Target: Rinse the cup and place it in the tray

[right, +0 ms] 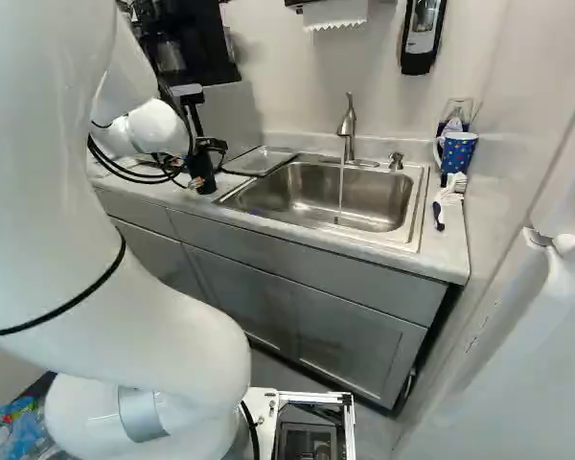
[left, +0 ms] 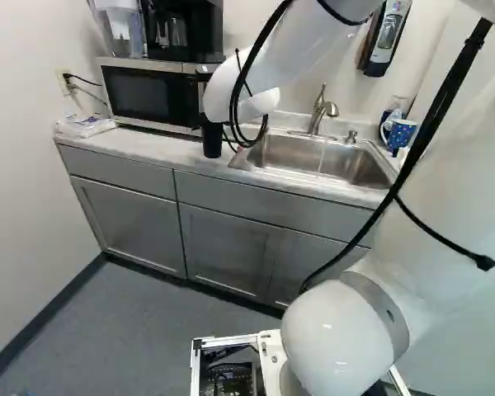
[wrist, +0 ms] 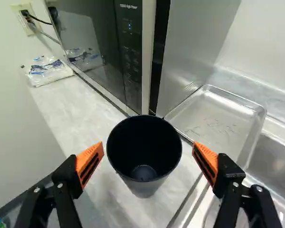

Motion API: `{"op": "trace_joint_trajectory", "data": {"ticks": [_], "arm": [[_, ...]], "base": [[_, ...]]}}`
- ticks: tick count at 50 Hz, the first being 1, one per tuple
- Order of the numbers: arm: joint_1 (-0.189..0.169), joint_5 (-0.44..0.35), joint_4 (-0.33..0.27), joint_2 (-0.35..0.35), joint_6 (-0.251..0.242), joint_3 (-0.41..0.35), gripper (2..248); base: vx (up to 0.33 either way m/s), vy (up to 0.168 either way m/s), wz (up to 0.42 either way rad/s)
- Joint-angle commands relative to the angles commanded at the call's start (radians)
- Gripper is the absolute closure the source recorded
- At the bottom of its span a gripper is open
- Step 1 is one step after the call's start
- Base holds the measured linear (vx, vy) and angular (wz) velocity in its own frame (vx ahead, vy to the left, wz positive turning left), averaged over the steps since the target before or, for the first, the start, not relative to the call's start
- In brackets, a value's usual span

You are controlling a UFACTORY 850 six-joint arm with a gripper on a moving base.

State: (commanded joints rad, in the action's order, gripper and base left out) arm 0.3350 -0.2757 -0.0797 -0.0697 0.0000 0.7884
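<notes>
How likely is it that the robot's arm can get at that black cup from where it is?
Very likely yes, it seems: the gripper is open with the cup between its orange pads, a gap at each side, and nothing shows between pads and cup.

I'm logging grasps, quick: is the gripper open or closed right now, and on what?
Gripper: open, holding nothing; its fingers stand on either side of the black cup, not gripping it.
</notes>
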Motion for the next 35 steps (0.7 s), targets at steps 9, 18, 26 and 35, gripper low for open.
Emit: {"op": "trace_joint_trajectory", "data": {"ticks": [9, 18, 26, 35], "arm": [[0.0, -0.043, -0.034, 0.016, 0.0, -0.005, 3], [0.0, -0.086, -0.068, 0.032, 0.0, -0.009, 3], [0.0, -0.122, -0.096, 0.045, 0.0, -0.013, 3], [0.0, -0.162, -0.102, 0.061, 0.0, -0.018, 3]], "base": [[0.0, 0.0, 0.0], [0.0, 0.0, 0.0], [0.0, 0.0, 0.0], [0.0, 0.0, 0.0]]}}
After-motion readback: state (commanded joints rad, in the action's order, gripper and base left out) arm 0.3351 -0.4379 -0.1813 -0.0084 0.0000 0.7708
